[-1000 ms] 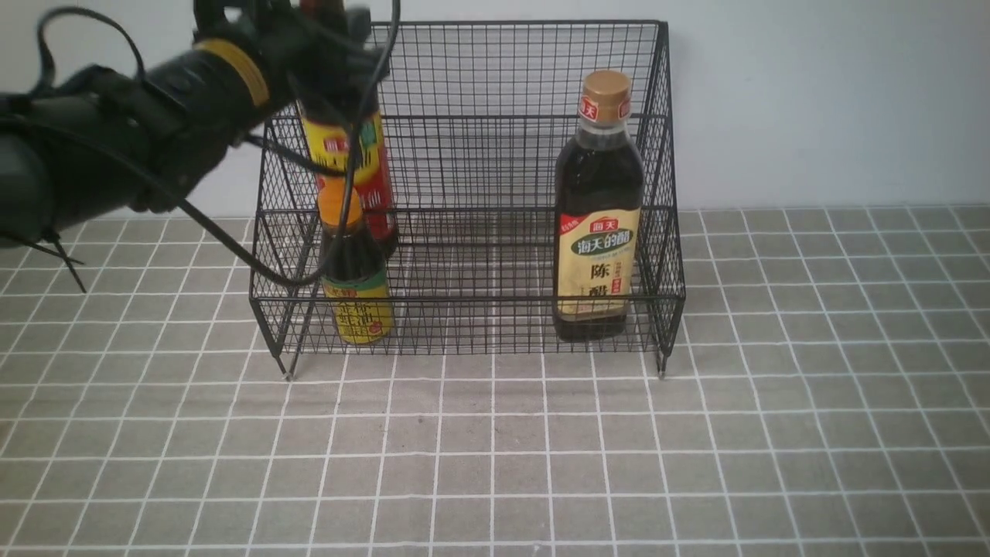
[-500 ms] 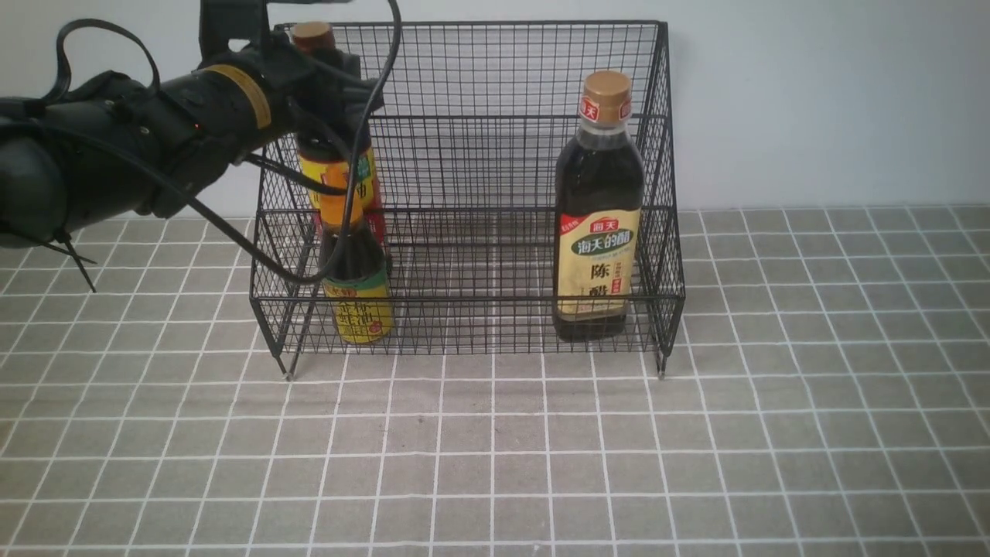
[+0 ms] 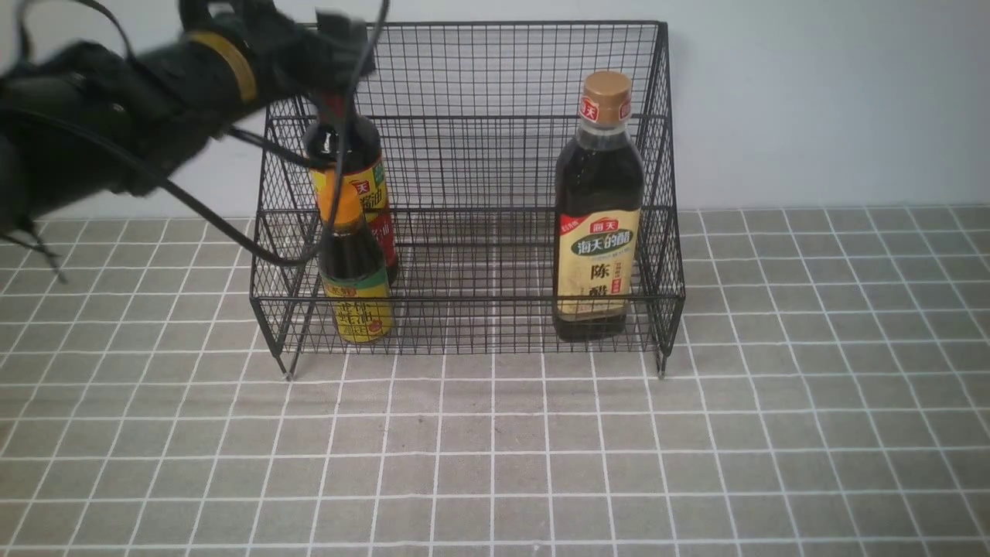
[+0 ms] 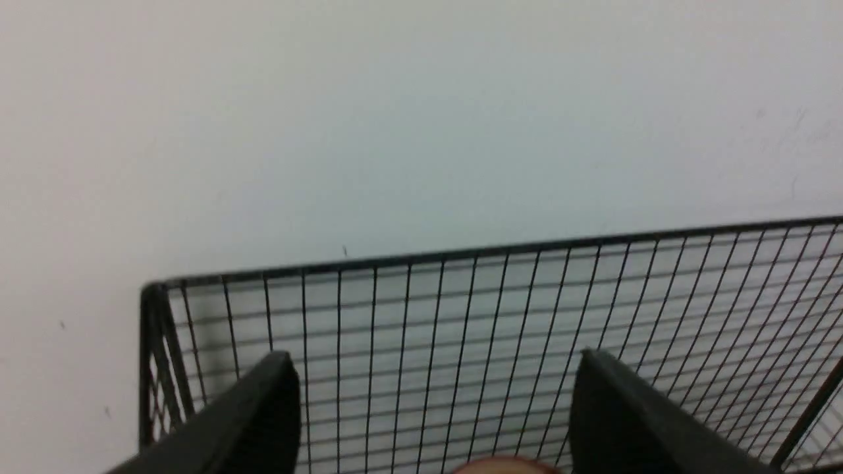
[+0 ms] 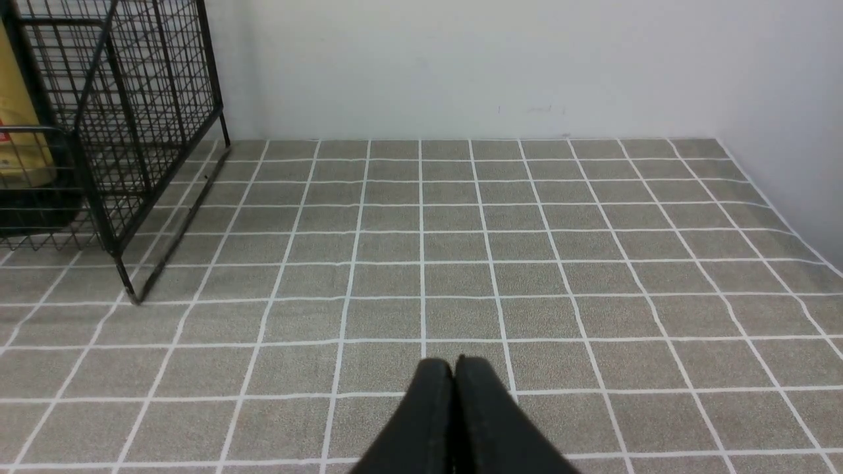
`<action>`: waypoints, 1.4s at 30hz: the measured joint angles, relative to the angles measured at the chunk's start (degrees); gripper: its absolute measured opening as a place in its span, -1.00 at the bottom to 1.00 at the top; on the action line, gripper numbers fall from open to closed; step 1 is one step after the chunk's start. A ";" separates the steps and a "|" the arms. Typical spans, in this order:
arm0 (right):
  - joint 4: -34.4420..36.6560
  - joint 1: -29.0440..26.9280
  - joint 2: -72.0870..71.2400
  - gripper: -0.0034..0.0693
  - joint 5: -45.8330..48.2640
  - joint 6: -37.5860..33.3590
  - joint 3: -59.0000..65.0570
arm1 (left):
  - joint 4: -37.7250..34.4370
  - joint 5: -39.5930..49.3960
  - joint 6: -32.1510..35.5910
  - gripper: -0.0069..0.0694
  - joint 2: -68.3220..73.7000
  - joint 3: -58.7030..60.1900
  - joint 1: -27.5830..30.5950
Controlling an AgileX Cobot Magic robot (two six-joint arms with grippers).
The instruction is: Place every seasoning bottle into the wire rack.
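Note:
The black wire rack stands at the back of the tiled table and holds all three seasoning bottles. The tall red-yellow label bottle stands at its back left. The short orange-capped bottle is in front of that one. The tall beige-label bottle is at the right. My left gripper hovers blurred over the red-yellow bottle's neck. In the left wrist view the left gripper is open, and the bottle's brown-red cap shows low between the fingers, untouched. My right gripper is shut and empty over bare tiles.
A pale wall runs close behind the rack. In the right wrist view the rack's right side and the beige-label bottle lie off to one side. A second wall bounds the table's right edge. A black cable hangs from the left arm.
The left gripper lowered the red-yellow label bottle into the rack's back left, then opened and rose off it. The bottle now stands free. The right gripper stayed shut.

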 joint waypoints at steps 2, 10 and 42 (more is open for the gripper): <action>0.00 0.00 0.00 -0.94 0.00 0.00 0.00 | 0.03 0.00 -0.05 0.47 -2.56 0.00 0.00; 0.00 0.00 0.00 -0.94 0.00 0.00 0.00 | 0.87 3.17 -0.27 0.42 -11.63 -0.05 -1.05; 0.00 0.00 0.00 -0.94 0.00 0.00 0.00 | -23.86 69.35 19.74 -0.84 -42.52 -0.19 -31.52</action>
